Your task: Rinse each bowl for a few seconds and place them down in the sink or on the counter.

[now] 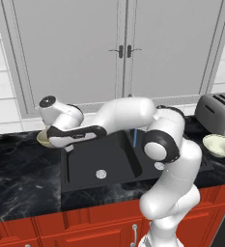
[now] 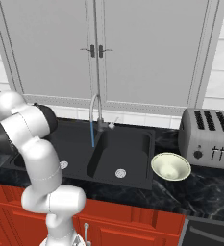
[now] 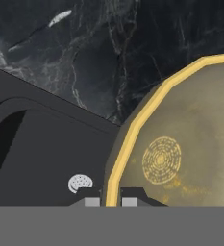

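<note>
Your hand is nearly shut, and its two tips pinch the yellow rim of the tan-gold bowl. One tip sits inside the rim and one outside, so the bowl hangs from its edge and can be carried. The bowl is up in the air, over the edge where the black bench meets the sink. Below the hand you can see one round silver drain. The blue stream of water from the faucet runs farther along the sink, away from the hand, so I think the bowl is not under it yet. The cream-white bowl waits on the bench far past the sink, beside the toaster.
</note>
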Available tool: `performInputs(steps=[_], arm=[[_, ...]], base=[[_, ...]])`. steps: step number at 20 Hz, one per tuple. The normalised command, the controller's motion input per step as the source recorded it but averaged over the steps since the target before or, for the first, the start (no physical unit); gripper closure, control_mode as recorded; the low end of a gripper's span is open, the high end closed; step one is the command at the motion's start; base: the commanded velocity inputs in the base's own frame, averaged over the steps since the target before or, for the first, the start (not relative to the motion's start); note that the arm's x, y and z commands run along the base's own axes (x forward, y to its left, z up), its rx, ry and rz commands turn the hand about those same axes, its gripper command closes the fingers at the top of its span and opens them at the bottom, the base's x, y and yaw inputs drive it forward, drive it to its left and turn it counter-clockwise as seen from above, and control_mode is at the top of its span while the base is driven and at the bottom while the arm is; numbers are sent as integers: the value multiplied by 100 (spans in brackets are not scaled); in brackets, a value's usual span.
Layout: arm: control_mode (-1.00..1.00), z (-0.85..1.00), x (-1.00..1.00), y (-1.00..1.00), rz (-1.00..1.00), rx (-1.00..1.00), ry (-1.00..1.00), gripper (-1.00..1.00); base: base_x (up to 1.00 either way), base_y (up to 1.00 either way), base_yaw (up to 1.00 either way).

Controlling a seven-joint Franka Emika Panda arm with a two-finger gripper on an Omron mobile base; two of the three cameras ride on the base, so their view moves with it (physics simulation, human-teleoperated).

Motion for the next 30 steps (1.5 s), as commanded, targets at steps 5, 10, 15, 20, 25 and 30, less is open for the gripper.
performInputs(steps=[5, 10, 15, 20, 25, 30], arm=[[-100, 1, 0, 30, 30, 8, 7, 100], [-100, -6, 0, 19, 19, 8, 4, 100], [-100, -23, 0, 15, 10, 8, 0, 100], [-100, -25, 0, 15, 5, 7, 0, 100], [-100, -7, 4, 13, 2, 6, 4, 100], [-100, -8, 7, 18, 1, 5, 8, 100]], base=[[0, 0, 0], [0, 0, 0], [0, 0, 0], [0, 0, 0], [0, 0, 0], [0, 0, 0]])
